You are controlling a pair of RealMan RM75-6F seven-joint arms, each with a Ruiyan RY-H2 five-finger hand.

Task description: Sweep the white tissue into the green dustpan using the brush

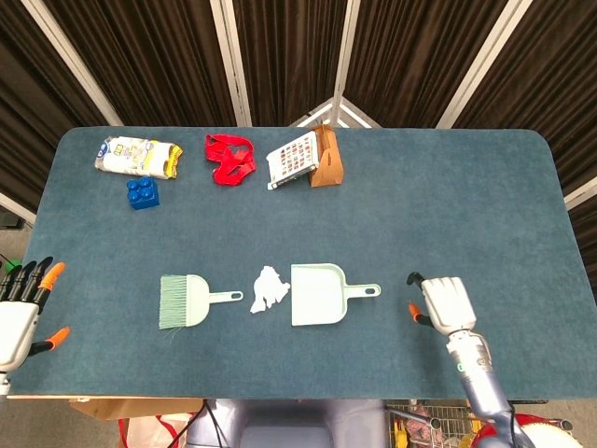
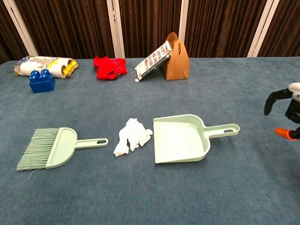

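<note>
One brush [image 1: 187, 301], one tissue [image 1: 268, 288], one dustpan [image 1: 321, 294] lined up on the tabletop [image 1: 438, 205]. Left hand [image 1: 19, 313] spread, holding nothing; right hand [image 1: 443, 303] looks empty, fingers probably loose.

One brush [image 1: 187, 301], one dustpan [image 1: 322, 295], one tissue [image 1: 269, 288], one blue block [image 1: 143, 192], one red cloth [image 1: 229, 158], one snack packet [image 1: 138, 157], two hands [image 1: 442, 303] [image 1: 19, 315]

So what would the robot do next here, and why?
Probably carry the right hand on toward the dustpan handle to steady it. That hand holds nothing and hangs just right of the handle, while the brush and tissue lie untouched and the left hand waits at the table edge.
</note>
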